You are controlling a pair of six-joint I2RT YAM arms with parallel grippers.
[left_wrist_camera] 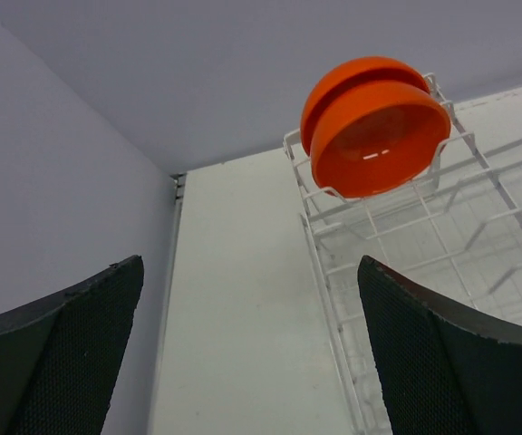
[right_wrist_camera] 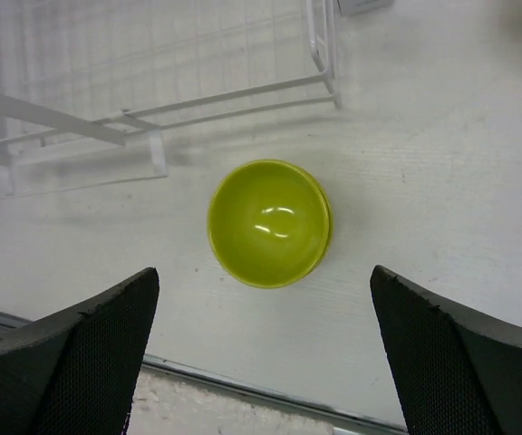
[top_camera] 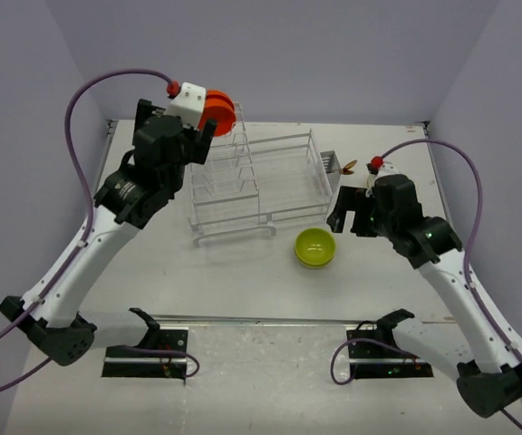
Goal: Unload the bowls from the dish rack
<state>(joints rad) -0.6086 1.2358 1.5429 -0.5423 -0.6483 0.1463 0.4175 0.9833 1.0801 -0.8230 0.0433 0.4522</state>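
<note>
Nothing readable here: no text, labels, brands or numbers in any of the three views (the orange-red bowls (left_wrist_camera: 374,136), the lime-green bowl (right_wrist_camera: 268,222) and the dish rack (top_camera: 256,186) just show plain surfaces).

Two orange-red bowls (left_wrist_camera: 374,136), one dish rack (top_camera: 284,177), and one lime-green bowl (right_wrist_camera: 268,223), possibly two nested.
</note>
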